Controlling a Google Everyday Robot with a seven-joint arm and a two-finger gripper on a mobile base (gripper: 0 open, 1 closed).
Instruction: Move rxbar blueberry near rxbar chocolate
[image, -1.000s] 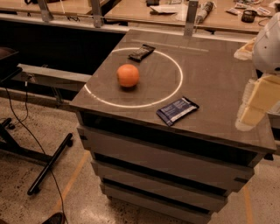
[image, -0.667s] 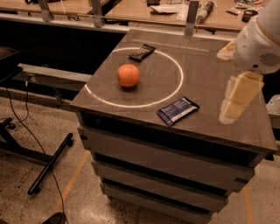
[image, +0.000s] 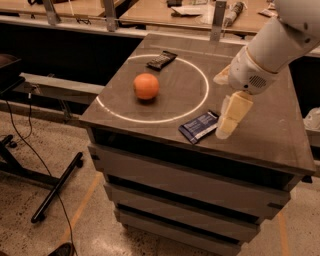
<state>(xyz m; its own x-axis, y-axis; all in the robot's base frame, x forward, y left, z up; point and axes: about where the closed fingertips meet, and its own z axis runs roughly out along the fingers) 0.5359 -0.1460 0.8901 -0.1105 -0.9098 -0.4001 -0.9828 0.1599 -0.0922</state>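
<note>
The rxbar blueberry (image: 199, 126), a flat navy-blue bar with pale print, lies near the front edge of the dark table top, just outside the white circle. The rxbar chocolate (image: 161, 59), a flat black bar, lies at the far side of the circle. My gripper (image: 231, 117) hangs from the white arm at the right, its cream fingers pointing down just to the right of the blue bar, close to its end. It holds nothing.
An orange (image: 146, 86) sits inside the white circle (image: 205, 80) painted on the table top (image: 260, 135). Desks with clutter stand behind the table. A black stand leg and cables lie on the floor at the left.
My arm has swung left and down from the table's right edge, bringing the gripper next to the blue bar. The bars and the orange have not moved.
</note>
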